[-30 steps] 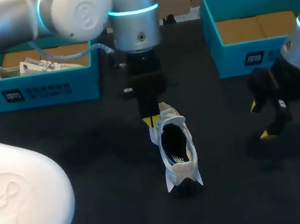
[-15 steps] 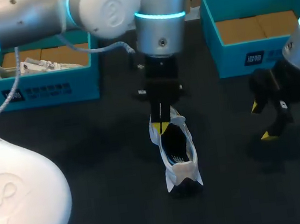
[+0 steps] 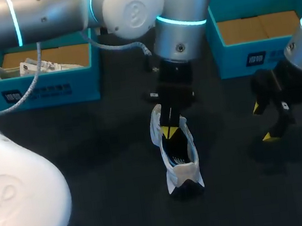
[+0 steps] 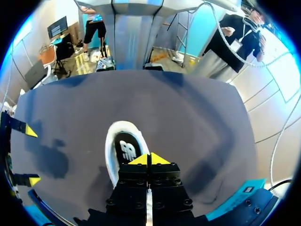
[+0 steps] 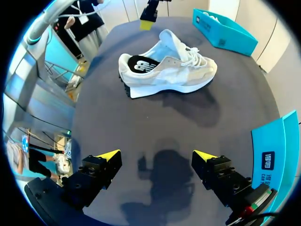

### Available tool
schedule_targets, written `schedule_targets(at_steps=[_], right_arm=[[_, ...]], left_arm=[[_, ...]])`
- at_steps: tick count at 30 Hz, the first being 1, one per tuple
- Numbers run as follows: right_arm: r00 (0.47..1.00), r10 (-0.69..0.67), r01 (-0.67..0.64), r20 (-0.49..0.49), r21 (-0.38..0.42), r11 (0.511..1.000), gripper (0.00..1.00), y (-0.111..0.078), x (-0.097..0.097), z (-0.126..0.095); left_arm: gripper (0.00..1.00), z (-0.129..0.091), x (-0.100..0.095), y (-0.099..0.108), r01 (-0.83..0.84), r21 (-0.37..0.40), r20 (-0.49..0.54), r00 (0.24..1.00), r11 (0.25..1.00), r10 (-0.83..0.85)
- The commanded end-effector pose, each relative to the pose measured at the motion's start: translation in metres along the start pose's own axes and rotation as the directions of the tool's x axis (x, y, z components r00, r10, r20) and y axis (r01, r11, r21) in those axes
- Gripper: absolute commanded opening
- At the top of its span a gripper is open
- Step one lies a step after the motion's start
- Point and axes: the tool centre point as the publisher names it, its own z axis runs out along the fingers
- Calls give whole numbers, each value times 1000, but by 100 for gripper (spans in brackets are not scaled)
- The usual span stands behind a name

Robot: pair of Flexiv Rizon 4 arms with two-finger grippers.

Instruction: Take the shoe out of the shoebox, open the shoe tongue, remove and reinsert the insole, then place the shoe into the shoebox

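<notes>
A white sneaker (image 3: 183, 170) stands upright on the black table, its mouth facing up and a dark insole (image 4: 126, 150) showing inside. My left gripper (image 3: 169, 131) hangs over the tongue end of that mouth, its yellow fingertips (image 4: 149, 159) pressed together with nothing seen between them. From the right wrist the shoe (image 5: 169, 70) lies side-on ahead, with the left gripper (image 5: 149, 14) beyond it. My right gripper (image 3: 263, 122) stands open to the right of the shoe, nothing between its fingers (image 5: 108, 154).
At the back left a teal shoebox (image 3: 37, 92) holds another white shoe (image 3: 39, 66). A second teal shoebox (image 3: 255, 57) at the back right shows only its cardboard floor. Bare black table lies between the sneaker and my right gripper.
My left arm has swung to the right and its shut gripper has come from the tongue's left side to over the shoe's mouth. The right arm has kept still.
</notes>
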Motion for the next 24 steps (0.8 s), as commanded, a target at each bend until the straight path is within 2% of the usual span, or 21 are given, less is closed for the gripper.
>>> schedule_targets(at_steps=[1,11,14,20,24], right_arm=[[1000,-1,1,3,0,1000,100,-1,2,-1],[1000,-1,1,3,0,1000,100,-1,2,-1],[1000,-1,1,3,0,1000,100,-1,2,-1],[1000,-1,1,3,0,1000,100,-1,2,-1],[1000,-1,1,3,0,1000,100,-1,2,-1]], left_arm=[[0,16,3,5,-1,0,28,1000,1000,1],[0,16,0,3,-24,-14,22,999,1000,25],[0,27,-9,-3,-54,-56,10,998,997,54],[0,53,-20,3,-69,-42,5,998,997,69],[0,61,-22,7,-61,-35,2,998,998,61]])
